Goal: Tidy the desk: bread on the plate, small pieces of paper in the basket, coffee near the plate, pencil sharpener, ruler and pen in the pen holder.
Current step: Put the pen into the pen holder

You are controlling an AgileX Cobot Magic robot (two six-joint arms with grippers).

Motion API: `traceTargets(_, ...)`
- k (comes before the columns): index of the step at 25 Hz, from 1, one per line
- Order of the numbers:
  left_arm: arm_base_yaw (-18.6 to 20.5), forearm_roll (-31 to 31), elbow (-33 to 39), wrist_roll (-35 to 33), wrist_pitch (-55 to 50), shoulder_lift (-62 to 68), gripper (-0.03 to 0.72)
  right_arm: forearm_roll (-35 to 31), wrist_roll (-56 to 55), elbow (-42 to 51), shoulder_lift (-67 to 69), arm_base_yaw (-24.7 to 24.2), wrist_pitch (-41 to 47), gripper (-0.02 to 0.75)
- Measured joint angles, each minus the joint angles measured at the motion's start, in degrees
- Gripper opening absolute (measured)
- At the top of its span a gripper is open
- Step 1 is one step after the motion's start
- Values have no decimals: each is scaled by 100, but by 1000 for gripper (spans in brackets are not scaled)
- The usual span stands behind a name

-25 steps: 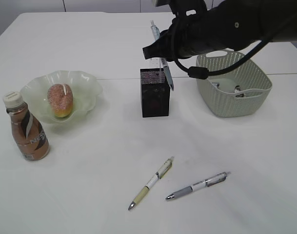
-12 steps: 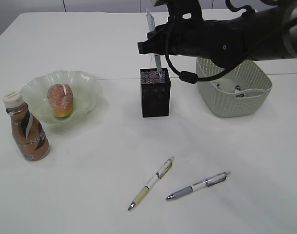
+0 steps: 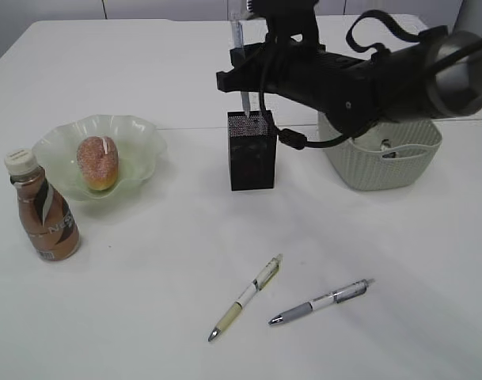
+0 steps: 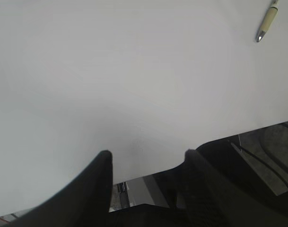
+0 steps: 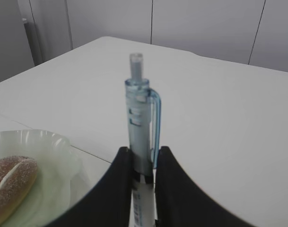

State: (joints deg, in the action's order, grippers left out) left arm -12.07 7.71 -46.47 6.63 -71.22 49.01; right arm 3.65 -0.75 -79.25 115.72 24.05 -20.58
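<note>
Right fingers (image 3: 242,79), pinching the blue pen (image 3: 239,59), have swung it upright over the holder (image 3: 252,150), ready to drop; left fingers (image 4: 148,158) spread

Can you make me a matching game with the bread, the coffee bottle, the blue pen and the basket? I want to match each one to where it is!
Things:
1. bread
2. coffee bottle
3. blue pen
4. basket

Places:
A. pinched upright in the right gripper, over the black pen holder
B. right of the pen holder
C. on the green plate
D. standing left of the plate

Pairs: 1-C, 2-D, 3-A, 4-B
</note>
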Motion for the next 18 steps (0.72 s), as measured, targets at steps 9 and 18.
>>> traceTargets(9,0,13,0,0,0,0,354,-398,21,0,433,0,-686,106)
traceTargets(18,0,26,0,0,0,0,354,-684,439,0,581,0,-752,106)
